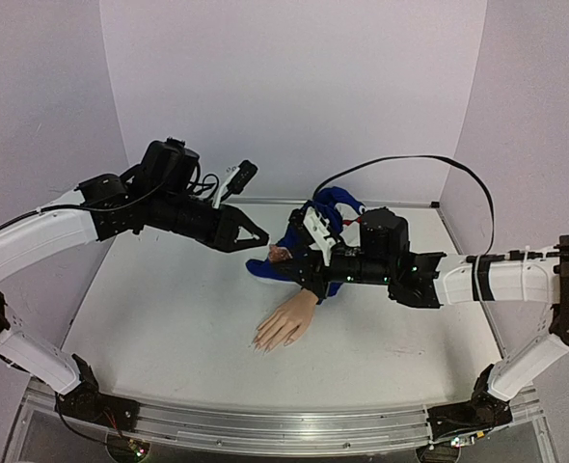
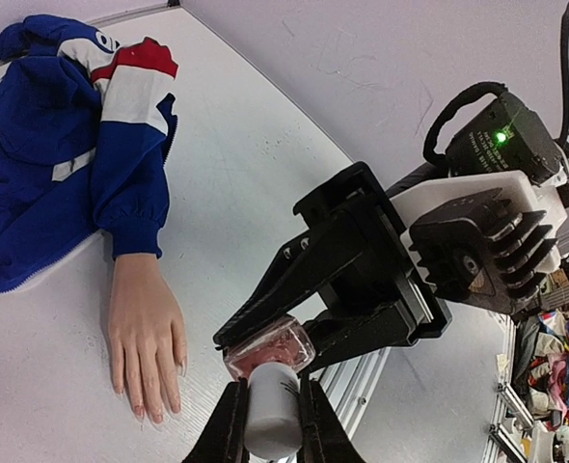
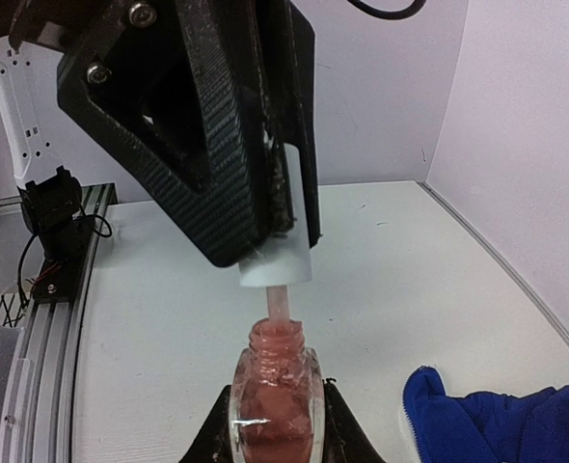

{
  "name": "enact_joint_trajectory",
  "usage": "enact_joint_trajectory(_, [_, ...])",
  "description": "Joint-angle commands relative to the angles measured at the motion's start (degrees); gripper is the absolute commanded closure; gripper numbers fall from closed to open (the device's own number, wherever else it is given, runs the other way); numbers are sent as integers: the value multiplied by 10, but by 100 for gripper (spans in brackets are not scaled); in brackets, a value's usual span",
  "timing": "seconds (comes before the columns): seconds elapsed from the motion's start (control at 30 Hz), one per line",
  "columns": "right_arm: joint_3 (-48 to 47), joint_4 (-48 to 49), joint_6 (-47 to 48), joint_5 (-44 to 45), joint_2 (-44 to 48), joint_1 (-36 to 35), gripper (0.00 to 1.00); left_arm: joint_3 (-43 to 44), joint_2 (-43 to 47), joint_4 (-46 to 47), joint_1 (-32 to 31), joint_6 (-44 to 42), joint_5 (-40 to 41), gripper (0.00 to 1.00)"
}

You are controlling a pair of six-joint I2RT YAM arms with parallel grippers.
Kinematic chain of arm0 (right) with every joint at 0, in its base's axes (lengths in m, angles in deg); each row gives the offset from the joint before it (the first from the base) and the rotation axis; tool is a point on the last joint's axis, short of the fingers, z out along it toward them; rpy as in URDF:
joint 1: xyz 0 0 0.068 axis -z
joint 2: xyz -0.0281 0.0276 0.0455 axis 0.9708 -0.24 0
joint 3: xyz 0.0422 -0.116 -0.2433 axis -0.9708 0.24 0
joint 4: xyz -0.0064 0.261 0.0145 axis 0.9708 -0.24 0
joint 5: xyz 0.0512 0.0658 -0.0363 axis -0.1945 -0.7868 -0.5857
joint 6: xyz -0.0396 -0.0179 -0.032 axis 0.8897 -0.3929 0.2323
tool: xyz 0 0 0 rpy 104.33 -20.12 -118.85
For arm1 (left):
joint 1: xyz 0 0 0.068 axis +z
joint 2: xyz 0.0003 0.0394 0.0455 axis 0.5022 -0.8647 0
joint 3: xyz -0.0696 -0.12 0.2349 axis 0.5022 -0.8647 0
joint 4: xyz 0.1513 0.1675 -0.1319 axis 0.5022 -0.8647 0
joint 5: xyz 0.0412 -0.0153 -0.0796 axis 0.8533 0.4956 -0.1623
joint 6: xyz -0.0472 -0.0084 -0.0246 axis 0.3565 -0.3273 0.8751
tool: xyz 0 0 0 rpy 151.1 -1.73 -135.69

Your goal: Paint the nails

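Note:
The beige mannequin hand (image 1: pixel 286 323) lies palm down on the table, its blue sleeve (image 1: pixel 315 224) trailing back. Its nails (image 1: pixel 265 342) point to the near left; in the left wrist view the nails (image 2: pixel 154 410) look pinkish. My right gripper (image 3: pixel 275 405) is shut on the small pink polish bottle (image 3: pixel 275 395), held upright above the sleeve. My left gripper (image 2: pixel 272 388) is shut on the white cap (image 2: pixel 272 410). The cap (image 3: pixel 280 256) is lifted just off the bottle neck, and the brush stem (image 3: pixel 279 304) still reaches into the opening. The two grippers meet above the table (image 1: pixel 277 249).
The blue, white and red jacket (image 2: pixel 72 125) is bunched at the back middle of the table. An aluminium rail (image 1: pixel 265 429) runs along the near edge. White walls close in the back and both sides. A black cable (image 1: pixel 429 164) arcs over the right arm.

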State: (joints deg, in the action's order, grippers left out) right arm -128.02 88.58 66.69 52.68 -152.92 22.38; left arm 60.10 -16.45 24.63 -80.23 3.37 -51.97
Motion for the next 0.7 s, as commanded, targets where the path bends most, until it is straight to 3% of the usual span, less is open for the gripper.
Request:
enact_joint_trajectory(0.0, [-38,33,7,-18,-4,-3,100,33,-6,-4,1,-11,-8,100])
enact_joint_trajectory(0.4, [-62,30,13,-1,-22,-4,100,57,-28,-52,1,-19,33,100])
enact_joint_trajectory(0.67, [-79,99,84,209,-64,-46,100,121,-83,-155,1,-3,123,100])
